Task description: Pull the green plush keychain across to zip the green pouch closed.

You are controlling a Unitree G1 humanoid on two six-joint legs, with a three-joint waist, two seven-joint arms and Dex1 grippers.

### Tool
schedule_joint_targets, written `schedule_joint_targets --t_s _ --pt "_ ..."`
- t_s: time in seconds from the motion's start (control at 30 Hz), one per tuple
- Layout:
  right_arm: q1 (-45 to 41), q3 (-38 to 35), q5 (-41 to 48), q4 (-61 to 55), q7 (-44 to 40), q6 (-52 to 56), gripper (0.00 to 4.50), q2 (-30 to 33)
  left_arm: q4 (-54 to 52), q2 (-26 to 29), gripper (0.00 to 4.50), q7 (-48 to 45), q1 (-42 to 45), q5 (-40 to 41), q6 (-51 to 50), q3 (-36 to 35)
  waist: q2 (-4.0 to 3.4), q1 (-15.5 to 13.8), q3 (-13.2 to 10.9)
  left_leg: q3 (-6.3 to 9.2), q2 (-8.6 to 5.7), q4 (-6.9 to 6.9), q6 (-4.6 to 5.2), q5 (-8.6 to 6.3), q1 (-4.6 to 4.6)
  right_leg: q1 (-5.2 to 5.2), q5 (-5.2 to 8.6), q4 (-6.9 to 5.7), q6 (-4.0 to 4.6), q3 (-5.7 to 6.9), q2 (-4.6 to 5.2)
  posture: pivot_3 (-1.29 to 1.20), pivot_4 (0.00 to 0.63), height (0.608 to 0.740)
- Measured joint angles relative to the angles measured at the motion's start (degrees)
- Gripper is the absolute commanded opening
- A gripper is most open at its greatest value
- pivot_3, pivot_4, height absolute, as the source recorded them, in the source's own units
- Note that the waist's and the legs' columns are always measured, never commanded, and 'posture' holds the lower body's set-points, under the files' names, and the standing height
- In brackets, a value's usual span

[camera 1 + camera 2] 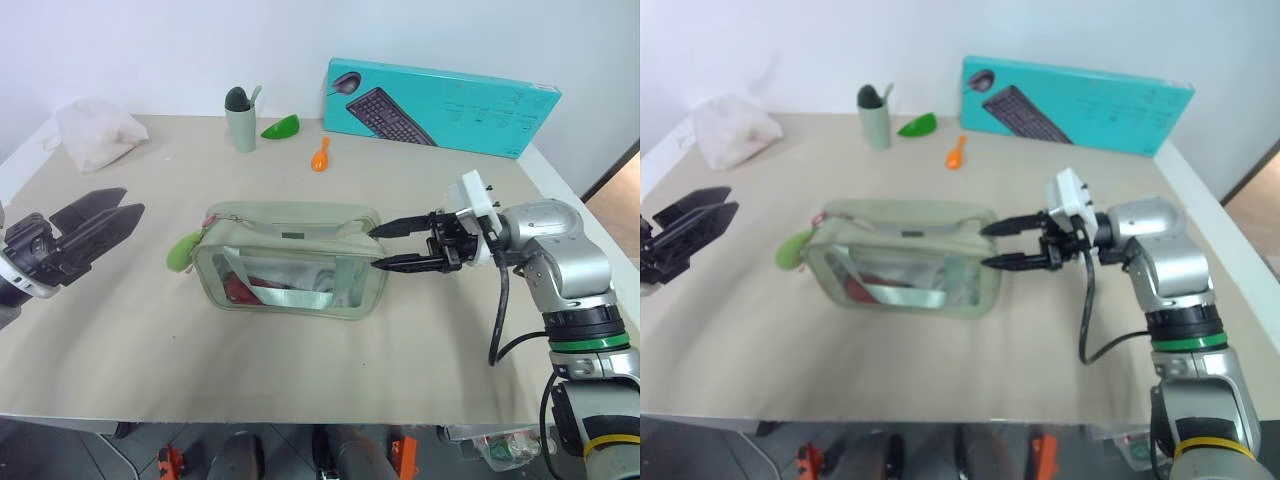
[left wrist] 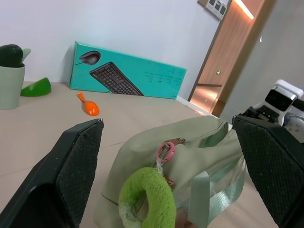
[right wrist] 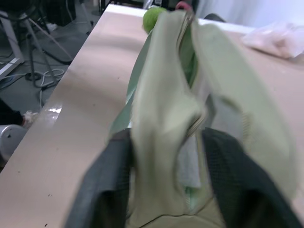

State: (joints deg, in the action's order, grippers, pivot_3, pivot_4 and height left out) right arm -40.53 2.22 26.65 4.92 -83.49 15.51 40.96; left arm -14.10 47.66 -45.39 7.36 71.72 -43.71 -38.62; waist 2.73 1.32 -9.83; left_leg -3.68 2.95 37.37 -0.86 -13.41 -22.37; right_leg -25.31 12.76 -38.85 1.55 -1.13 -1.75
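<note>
Sage-green fabric and clear plastic make up the pouch [image 1: 290, 262], which lies in the middle of the table [image 1: 420, 350] with a red item behind its front panel. Hanging off its left end on a short pink cord is the green plush keychain [image 1: 181, 252], fuzzy and ring-shaped.

At the pouch's right end sits the right gripper [image 1: 385, 248] — its two black fingers are parted, one on each side of the fabric edge, and whether they press it I cannot tell. Well off to the left, the left gripper [image 1: 115, 215] hovers with its fingers spread wide and nothing between them.

Along the far side stand a pale green cup [image 1: 240, 122], a glossy green leaf-shaped piece [image 1: 281, 127], an orange spoon [image 1: 320, 157] and a teal keyboard box [image 1: 440, 105] — with a white plastic bag [image 1: 98, 130] at the far left.
</note>
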Motion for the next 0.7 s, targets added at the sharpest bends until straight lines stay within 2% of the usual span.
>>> schedule_joint_targets --t_s 0.23,0.43,0.7 --pt "2.28 -0.1 -0.61 -1.89 1.38 0.24 3.14 0.32 -0.86 0.21 4.5 -1.83 -0.88 -0.08 -0.52 1.09 0.0 0.01 0.0 -0.01 0.01 0.01 0.0 0.0 0.0 -0.01 0.0 0.0 0.0 0.0 -0.01 0.0 0.15 0.74" --pt "2.92 -3.95 2.42 -5.28 2.67 3.12 3.14 3.19 -5.13 3.22 4.5 -8.0 -4.39 -3.42 -1.21 2.97 -0.02 -0.08 -0.02 0.03 -0.04 -0.03 -0.01 -0.01 -0.01 -0.01 0.07 0.0 0.05 0.02 0.03 0.0 0.15 0.74" --pt "10.63 -5.09 2.3 -11.08 5.89 4.07 3.14 6.4 -8.46 5.28 4.5 -11.91 -1.4 -3.77 -1.25 5.71 -0.05 0.01 -0.04 0.0 -0.04 -0.02 -0.01 0.0 0.02 0.0 0.06 0.0 -0.01 0.0 0.03 0.0 0.15 0.74"
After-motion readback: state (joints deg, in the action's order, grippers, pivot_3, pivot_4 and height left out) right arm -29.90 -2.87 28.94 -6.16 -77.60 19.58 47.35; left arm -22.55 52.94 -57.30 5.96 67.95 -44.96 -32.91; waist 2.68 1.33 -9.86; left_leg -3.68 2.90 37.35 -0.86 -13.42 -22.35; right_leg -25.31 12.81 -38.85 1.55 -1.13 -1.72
